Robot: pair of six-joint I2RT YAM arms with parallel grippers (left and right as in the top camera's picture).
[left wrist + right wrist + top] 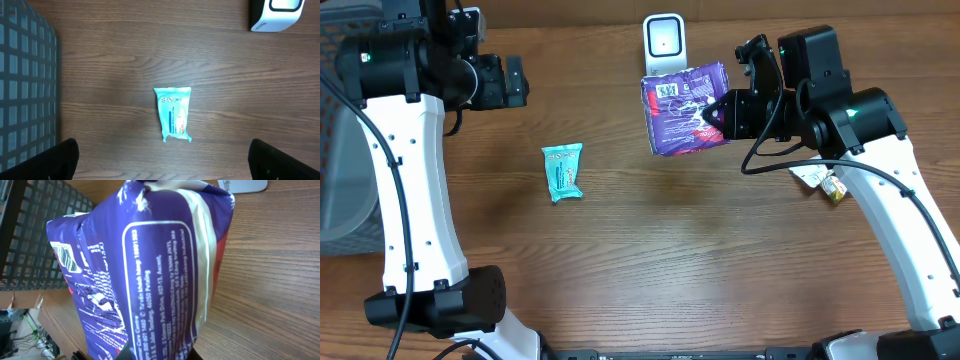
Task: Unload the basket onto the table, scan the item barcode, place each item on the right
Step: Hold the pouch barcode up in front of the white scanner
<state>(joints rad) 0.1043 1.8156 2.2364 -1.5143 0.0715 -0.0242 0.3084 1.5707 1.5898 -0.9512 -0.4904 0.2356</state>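
A purple snack bag [685,108] hangs above the table just in front of the white barcode scanner [664,42]. My right gripper [717,113] is shut on the bag's right edge. In the right wrist view the bag [145,275] fills the frame, with its barcode [65,257] on the left face and the gripper [160,356] almost hidden under it. My left gripper [516,82] is held high at the back left, open and empty. Its dark fingertips [62,159] stand wide apart above a teal packet [173,113].
The teal packet [562,171] lies flat left of centre. A small white and yellow packet [823,181] lies under my right arm. A grey wire basket [340,150] stands at the left table edge; the basket [25,85] also shows in the left wrist view.
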